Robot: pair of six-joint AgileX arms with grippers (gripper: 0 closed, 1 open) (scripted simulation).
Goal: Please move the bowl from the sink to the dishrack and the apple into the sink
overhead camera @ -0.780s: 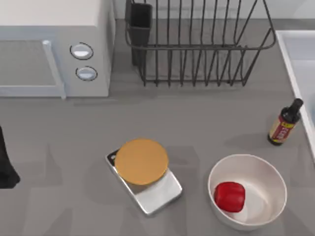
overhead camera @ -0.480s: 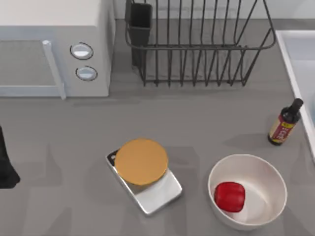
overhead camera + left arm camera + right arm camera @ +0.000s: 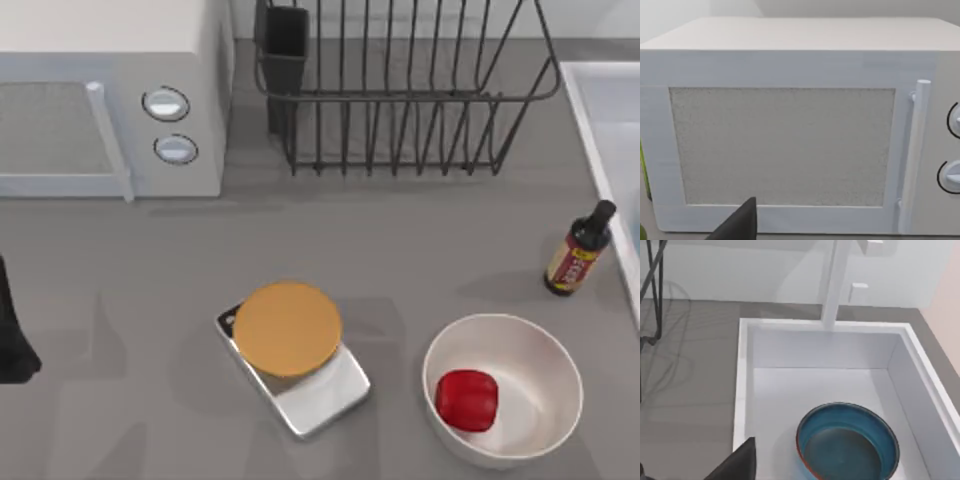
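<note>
The bowl [image 3: 847, 442] sits in the sink [image 3: 743, 390], just ahead of the right arm's jaws; their opening cannot be told.

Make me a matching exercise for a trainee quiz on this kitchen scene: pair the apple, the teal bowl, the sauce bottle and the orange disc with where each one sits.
Things:
1. apple
2. teal bowl
3. sauce bottle
4. orange disc

Places:
A. on the silver scale
B. inside the sink
C. inside the white bowl
D. standing on the counter beside the sink's rim

Pairs: 1-C, 2-B, 3-D, 4-A
</note>
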